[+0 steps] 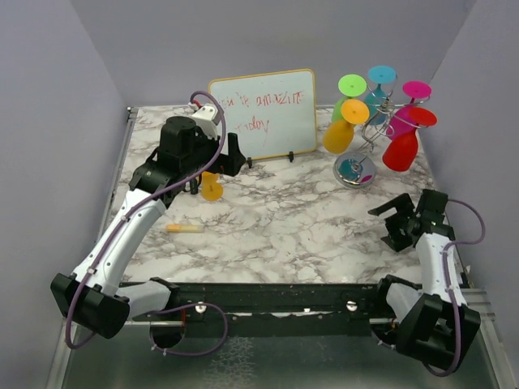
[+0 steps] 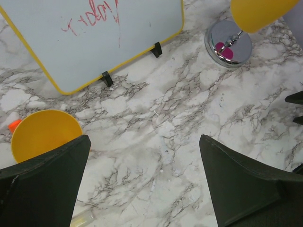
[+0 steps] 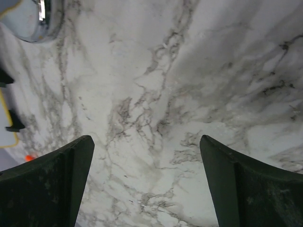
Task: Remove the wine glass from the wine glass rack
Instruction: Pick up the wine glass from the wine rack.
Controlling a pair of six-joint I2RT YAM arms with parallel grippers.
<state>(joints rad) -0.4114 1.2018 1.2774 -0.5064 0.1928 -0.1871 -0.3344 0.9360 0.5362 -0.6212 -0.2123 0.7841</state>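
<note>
Both pincers gape, grasping nothing: the left pincer hovers at ten o'clock just beside a yellow glass on the table; the right pincer sits low at four o'clock. Other glasses hang bowl-down from the rack at one o'clock, feet caught over its curled arms, so each likely slides off outward; whiteboard at twelve and right wall crowd it, leaving open marble toward six.

White-shelled arms with black joints carry purple cables (jaws black, wedge-shaped).
</note>
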